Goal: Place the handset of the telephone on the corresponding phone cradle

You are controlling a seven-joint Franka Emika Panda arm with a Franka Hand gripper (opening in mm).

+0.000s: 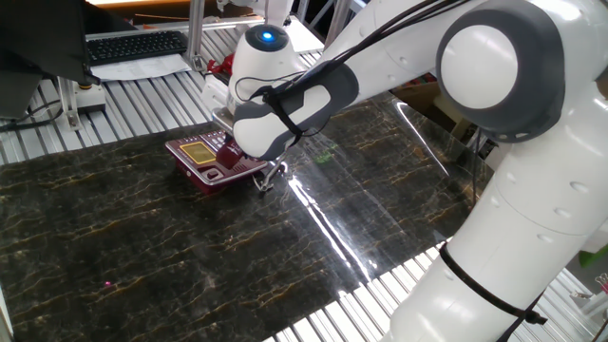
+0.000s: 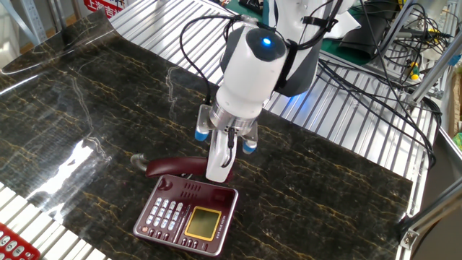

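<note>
1. I have the gripper (image 2: 220, 172) pointing straight down over the back edge of the telephone (image 2: 187, 214), with the handset (image 2: 178, 167) at its tips.
2. The jaws appear pressed onto the right-hand end of the handset. The white finger body covers the contact itself, so I judge a pinch rather than confirm it.
3. The handset lies nearly level, running leftward from the gripper. It sits just behind the telephone's rear edge, held well above the dark marble tabletop (image 2: 86, 123).
4. Holding it by one end leaves the long body free to swing. That suits lining it up with the phone cradle (image 2: 193, 189), which I take to be the perforated strip along the rear of the base beside the keypad.
5. The handset is not yet seated. It sits beside the cradle, not in it, and is skewed to the strip.
6. A grey stub (image 2: 137, 157) shows at the handset's far left end, probably the cord; its path is too small to follow.
7. From the opposite camera the wrist hides the handset almost entirely. Only the base and its yellowish display (image 1: 199, 151) are clear.
8. Count: one arm, one gripper, one handset, one dark red telephone, one display panel. Something red (image 1: 228, 65) sits behind the arm, unidentifiable.
</note>
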